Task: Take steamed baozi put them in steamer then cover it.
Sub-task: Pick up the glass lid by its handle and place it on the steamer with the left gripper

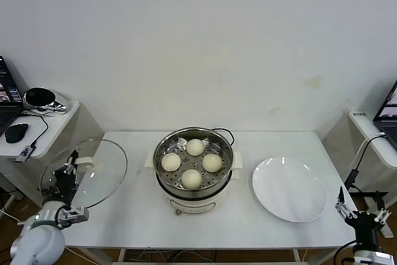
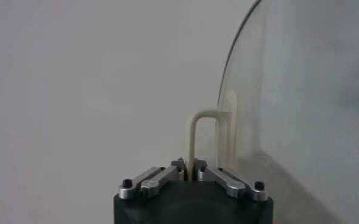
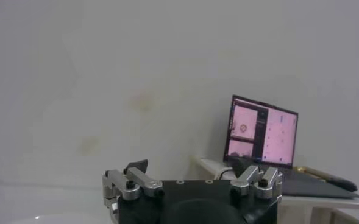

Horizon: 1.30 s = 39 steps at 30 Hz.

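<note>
Several cream-white baozi (image 1: 195,147) sit on the perforated tray inside the shiny steamer (image 1: 162,172) at the table's middle. The clear glass cover (image 1: 99,172) is raised and tilted above the table's left end. My left gripper (image 1: 68,169) is shut on the cover's cream bar handle (image 2: 197,137), with the glass disc (image 2: 301,109) to one side of it in the left wrist view. My right gripper (image 1: 361,215) stands open and holds nothing, raised at the table's right front corner.
A flat white plate (image 1: 289,188) lies right of the steamer. The steamer's black loop handle sticks out at its back right. Side stands hold a laptop, a mouse (image 1: 16,132) and headphones on the left and another laptop (image 3: 261,137) on the right.
</note>
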Each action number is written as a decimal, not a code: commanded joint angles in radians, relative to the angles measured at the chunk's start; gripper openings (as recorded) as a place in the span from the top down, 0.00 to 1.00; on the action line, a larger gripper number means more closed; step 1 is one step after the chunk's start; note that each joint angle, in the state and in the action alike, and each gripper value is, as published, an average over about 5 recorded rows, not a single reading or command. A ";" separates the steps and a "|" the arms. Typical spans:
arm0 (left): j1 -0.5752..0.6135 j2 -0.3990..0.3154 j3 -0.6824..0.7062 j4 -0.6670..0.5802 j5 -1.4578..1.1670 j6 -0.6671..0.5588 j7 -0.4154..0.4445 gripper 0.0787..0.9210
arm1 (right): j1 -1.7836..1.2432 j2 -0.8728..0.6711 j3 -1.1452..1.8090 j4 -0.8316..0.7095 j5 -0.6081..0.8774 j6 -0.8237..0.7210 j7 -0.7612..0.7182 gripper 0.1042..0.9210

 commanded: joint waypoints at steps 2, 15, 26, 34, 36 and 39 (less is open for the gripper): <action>-0.051 0.141 0.186 -0.303 -0.077 0.251 0.094 0.92 | 0.004 0.020 -0.051 -0.005 -0.074 0.008 -0.003 0.12; -0.540 0.005 0.668 -0.158 0.077 0.445 0.235 0.92 | 0.067 0.069 -0.087 -0.053 -0.200 -0.007 0.055 0.12; -0.628 -0.288 0.783 -0.034 0.323 0.492 0.370 0.92 | 0.084 0.067 -0.090 -0.067 -0.205 -0.015 0.059 0.12; -0.626 -0.379 0.824 0.052 0.378 0.479 0.373 0.92 | 0.067 0.066 -0.087 -0.065 -0.198 -0.006 0.058 0.12; -0.620 -0.385 0.825 0.066 0.389 0.476 0.374 0.92 | 0.065 0.066 -0.087 -0.065 -0.198 -0.004 0.058 0.12; -0.609 -0.389 0.825 0.073 0.405 0.474 0.376 0.92 | 0.062 0.067 -0.089 -0.066 -0.198 -0.001 0.057 0.12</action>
